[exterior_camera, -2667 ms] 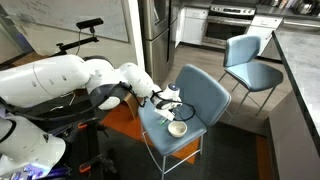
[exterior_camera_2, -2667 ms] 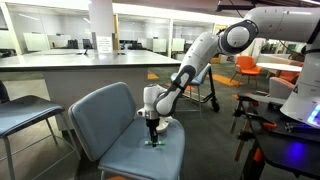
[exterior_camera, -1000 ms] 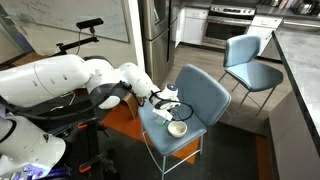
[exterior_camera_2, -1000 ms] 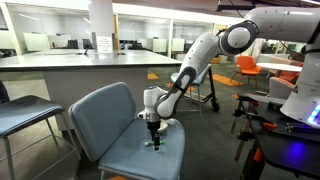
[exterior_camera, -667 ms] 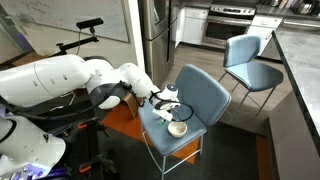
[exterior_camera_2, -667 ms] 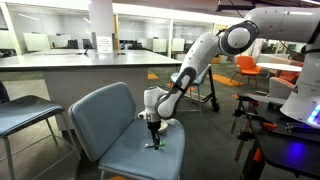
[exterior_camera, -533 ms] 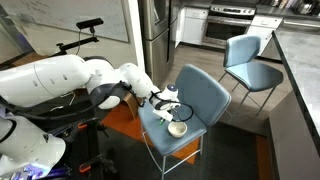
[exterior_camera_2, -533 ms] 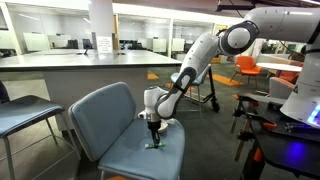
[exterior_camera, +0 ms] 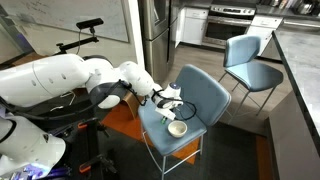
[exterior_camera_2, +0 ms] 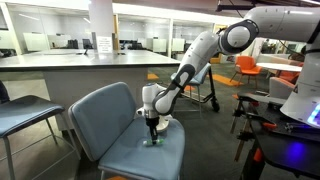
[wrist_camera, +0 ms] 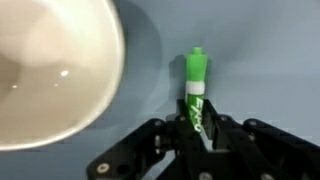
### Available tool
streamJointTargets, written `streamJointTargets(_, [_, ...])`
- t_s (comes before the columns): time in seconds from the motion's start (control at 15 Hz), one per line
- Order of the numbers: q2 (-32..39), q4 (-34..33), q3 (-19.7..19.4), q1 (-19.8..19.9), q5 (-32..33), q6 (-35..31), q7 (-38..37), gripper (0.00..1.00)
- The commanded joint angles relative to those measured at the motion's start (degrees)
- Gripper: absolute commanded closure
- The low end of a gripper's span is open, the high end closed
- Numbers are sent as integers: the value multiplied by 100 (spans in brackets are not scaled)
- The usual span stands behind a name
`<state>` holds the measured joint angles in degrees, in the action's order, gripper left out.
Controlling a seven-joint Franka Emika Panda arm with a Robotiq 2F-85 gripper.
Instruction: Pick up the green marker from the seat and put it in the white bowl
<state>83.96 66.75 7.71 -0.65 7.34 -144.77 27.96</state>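
- Seat, blue-grey, padded: white bowl carried near its front edge.
- Panda arm: reached down over the seat.
- White bowl: cream inside, seen in the wrist view at 9 o'clock of the marker, just beside it, apart.
- Gripper: fingers pinched on the marker's middle.
- Green marker: capped tip pointed to 12 o'clock; contact with the seat cannot be told.
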Motion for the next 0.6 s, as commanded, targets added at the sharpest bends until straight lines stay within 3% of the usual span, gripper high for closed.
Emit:
streamJointTargets(0.0, [-369,215,-77,29,10,153,-96,95])
streamJointTargets(0.53, [-740,195,-567,36,80,38,-104,95])
